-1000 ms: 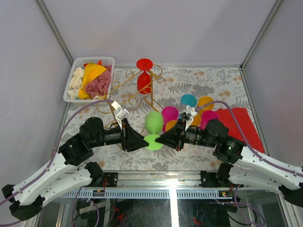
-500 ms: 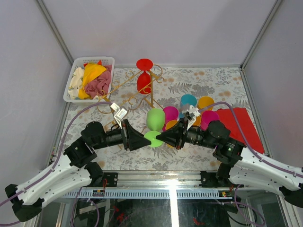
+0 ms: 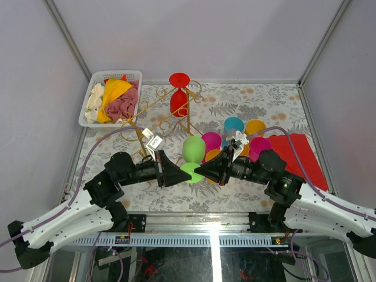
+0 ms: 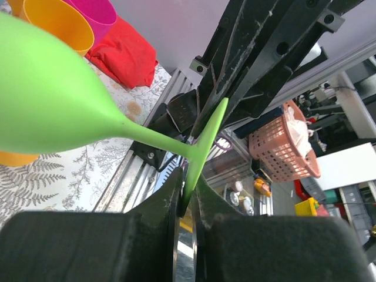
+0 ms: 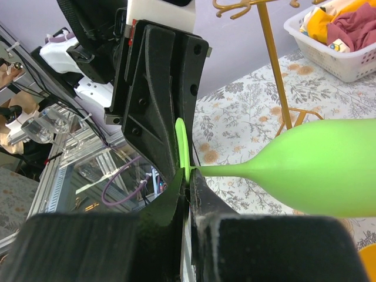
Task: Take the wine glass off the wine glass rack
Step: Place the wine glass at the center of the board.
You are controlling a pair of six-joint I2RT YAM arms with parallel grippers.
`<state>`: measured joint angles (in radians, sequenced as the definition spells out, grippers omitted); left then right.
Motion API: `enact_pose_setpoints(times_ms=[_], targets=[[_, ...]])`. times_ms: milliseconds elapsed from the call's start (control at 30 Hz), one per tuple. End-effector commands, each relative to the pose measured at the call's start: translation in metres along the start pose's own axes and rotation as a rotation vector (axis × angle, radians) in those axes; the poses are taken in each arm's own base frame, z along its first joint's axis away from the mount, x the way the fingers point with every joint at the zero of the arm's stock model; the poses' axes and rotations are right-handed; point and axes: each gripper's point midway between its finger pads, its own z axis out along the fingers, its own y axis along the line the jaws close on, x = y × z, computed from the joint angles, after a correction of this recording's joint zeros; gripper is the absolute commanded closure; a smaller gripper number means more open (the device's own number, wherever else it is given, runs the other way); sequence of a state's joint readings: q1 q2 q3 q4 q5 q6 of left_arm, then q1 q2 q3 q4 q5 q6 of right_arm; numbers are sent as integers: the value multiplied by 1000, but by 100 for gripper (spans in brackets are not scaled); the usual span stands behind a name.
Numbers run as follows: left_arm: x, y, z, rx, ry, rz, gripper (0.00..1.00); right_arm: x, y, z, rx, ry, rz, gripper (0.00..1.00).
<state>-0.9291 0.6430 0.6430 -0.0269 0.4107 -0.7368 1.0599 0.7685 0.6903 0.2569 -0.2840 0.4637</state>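
A green wine glass [image 3: 191,150] hangs sideways above the table's front middle, off the gold wire wine glass rack [image 3: 158,114]. My left gripper [image 3: 183,174] is shut on the rim of its round foot [image 4: 202,147], from the left. My right gripper [image 3: 197,171] is shut on the same foot from the right, close to the stem [image 5: 223,170]. The two gripper tips almost meet. A red wine glass [image 3: 178,97] hangs on the rack at the back.
A white basket [image 3: 117,73] of cloths stands at the back left. Several coloured glasses [image 3: 234,124] stand right of centre, just behind the right gripper. A red cloth [image 3: 302,155] lies at the right edge.
My left gripper has shut on the green glass's foot, and its arm has moved slightly right. The right gripper keeps its hold.
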Motion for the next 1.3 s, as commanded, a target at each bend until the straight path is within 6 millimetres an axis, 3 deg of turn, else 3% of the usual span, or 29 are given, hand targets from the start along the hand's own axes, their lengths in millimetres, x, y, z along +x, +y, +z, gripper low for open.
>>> enact_pose_setpoints(times_ms=[0,133,267,367,500,633,900,1067,1267], targets=[[-3,-13,11,28,6,57,99,-27,17,-1,-68,-91,-50,99],[10,-11,14,-5,47,118,100,-31,7,-5,1,-109,-60,82],[19,-10,9,-4,69,233,100,-37,-14,-15,128,-144,-69,45],[26,-12,1,19,96,324,100,-45,-33,-27,250,-197,-77,36],[50,-18,-13,132,197,458,100,-56,-72,-52,490,-308,-40,24],[70,-18,-25,231,262,576,100,-57,-98,-70,664,-332,-7,19],[89,-19,-40,373,304,751,100,-63,-92,-75,634,-362,39,13],[90,-19,-45,393,291,795,100,-55,-81,-53,517,-252,65,11],[89,-19,-51,376,281,800,100,-51,-71,-31,272,-152,217,11]])
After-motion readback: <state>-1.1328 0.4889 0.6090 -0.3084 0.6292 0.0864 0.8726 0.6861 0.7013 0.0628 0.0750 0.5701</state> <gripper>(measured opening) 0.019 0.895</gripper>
